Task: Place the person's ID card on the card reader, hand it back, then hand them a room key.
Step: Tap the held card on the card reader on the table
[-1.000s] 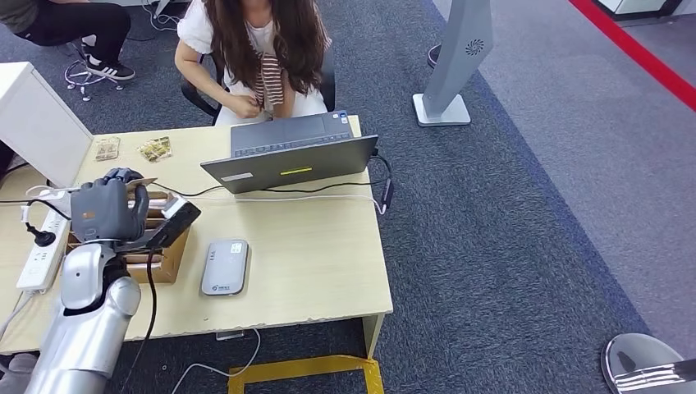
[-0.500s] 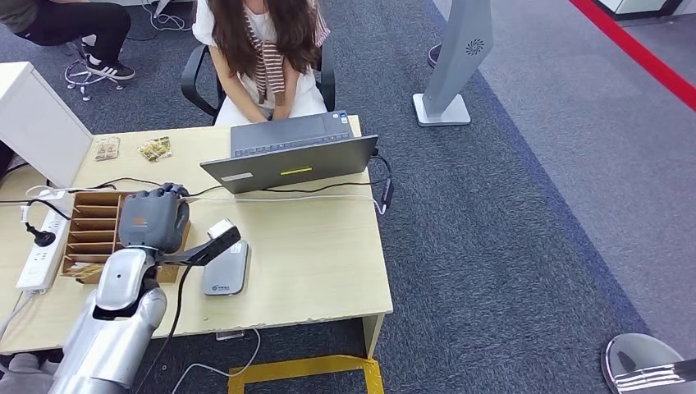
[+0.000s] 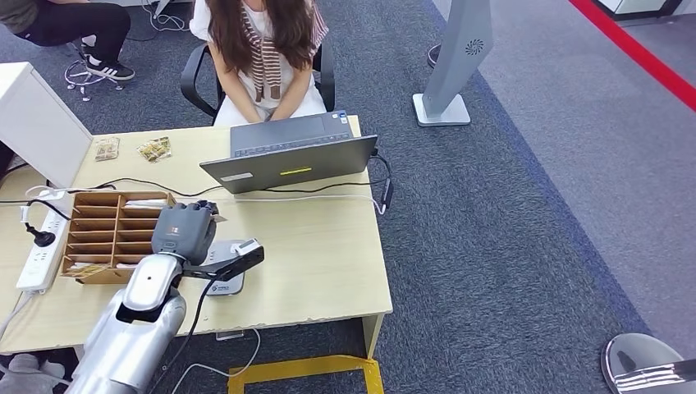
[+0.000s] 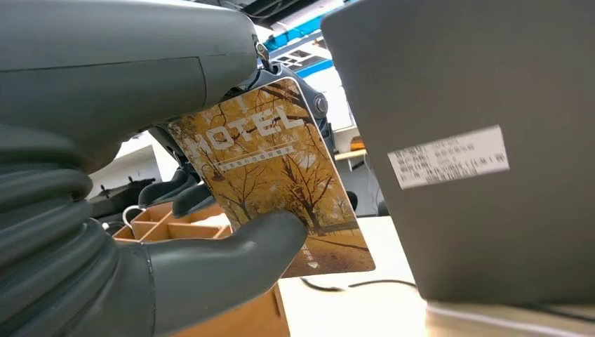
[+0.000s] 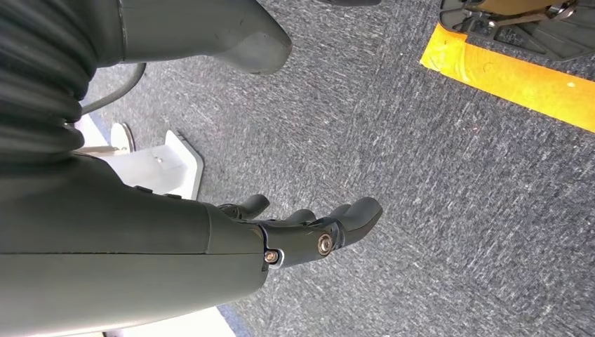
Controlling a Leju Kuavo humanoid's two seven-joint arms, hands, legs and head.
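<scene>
My left hand hovers over the desk between the wooden compartment box and the laptop, just above the grey card reader, which my wrist partly hides. In the left wrist view this hand pinches a room key card, printed with autumn trees and the word HOTEL, between thumb and fingers, close to the laptop's grey lid. A person sits behind the laptop with both hands in their lap. My right hand hangs over the carpet, fingers apart and holding nothing.
A white power strip and cables lie at the desk's left edge, beside a white box. Snack packets sit at the back left. A grey floor stand rises to the right of the desk.
My left hand has moved from over the wooden box to the right and nearer, carrying the card over the reader. The person straightened up and lowered their hands.
</scene>
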